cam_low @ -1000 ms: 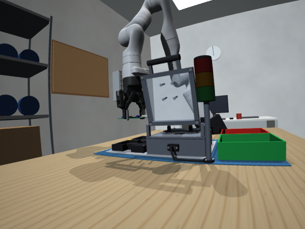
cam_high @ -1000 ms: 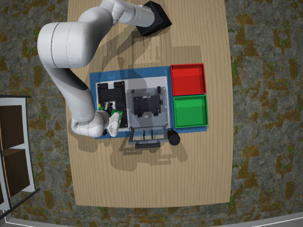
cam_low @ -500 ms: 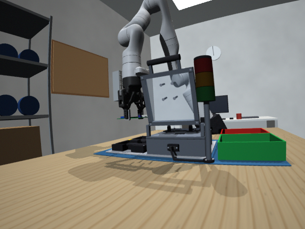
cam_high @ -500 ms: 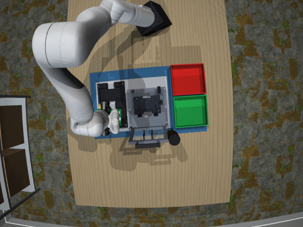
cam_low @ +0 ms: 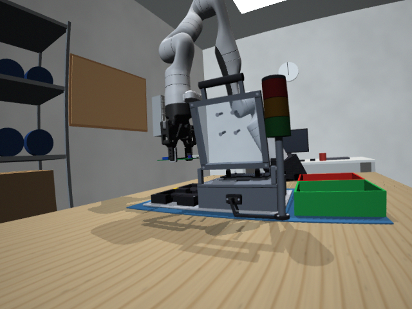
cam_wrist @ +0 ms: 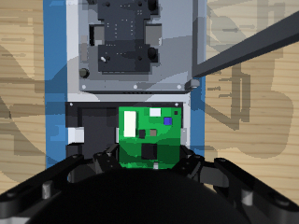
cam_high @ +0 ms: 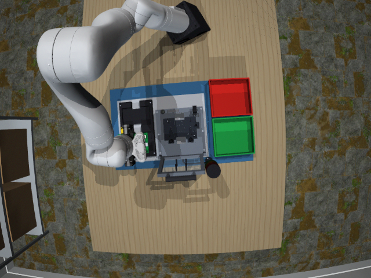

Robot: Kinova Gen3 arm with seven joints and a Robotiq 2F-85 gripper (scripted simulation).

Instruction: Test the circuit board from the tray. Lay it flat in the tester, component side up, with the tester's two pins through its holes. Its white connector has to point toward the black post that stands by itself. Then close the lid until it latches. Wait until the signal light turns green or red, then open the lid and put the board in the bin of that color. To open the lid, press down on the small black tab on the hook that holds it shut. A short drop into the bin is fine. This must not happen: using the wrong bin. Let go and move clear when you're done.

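My gripper point(cam_low: 180, 157) point(cam_wrist: 149, 152) is shut on the green circuit board point(cam_high: 146, 142) point(cam_low: 162, 160) point(cam_wrist: 163, 142), gripping two opposite edges. The board is level, component side up, well above the black tray point(cam_high: 136, 116) point(cam_low: 187, 200) point(cam_wrist: 99, 119). Its long white connector point(cam_wrist: 130, 123) is on the left in the wrist view. The tester point(cam_high: 182, 152) point(cam_low: 216, 196) point(cam_wrist: 175, 42) has its lid point(cam_high: 181, 172) point(cam_low: 229, 165) point(cam_wrist: 248, 49) standing open. The lone black post point(cam_high: 162, 111) point(cam_wrist: 84, 73) is near a tester corner. The signal light point(cam_high: 213, 169) point(cam_low: 275, 106) looks unlit.
The red bin point(cam_high: 229, 79) point(cam_low: 327, 174) and the green bin point(cam_high: 233, 154) point(cam_low: 339, 203) stand side by side beyond the tester. The raised lid and signal light stand tall along one side. A blue mat point(cam_high: 182, 86) point(cam_low: 365, 220) point(cam_wrist: 55, 70) lies under everything.
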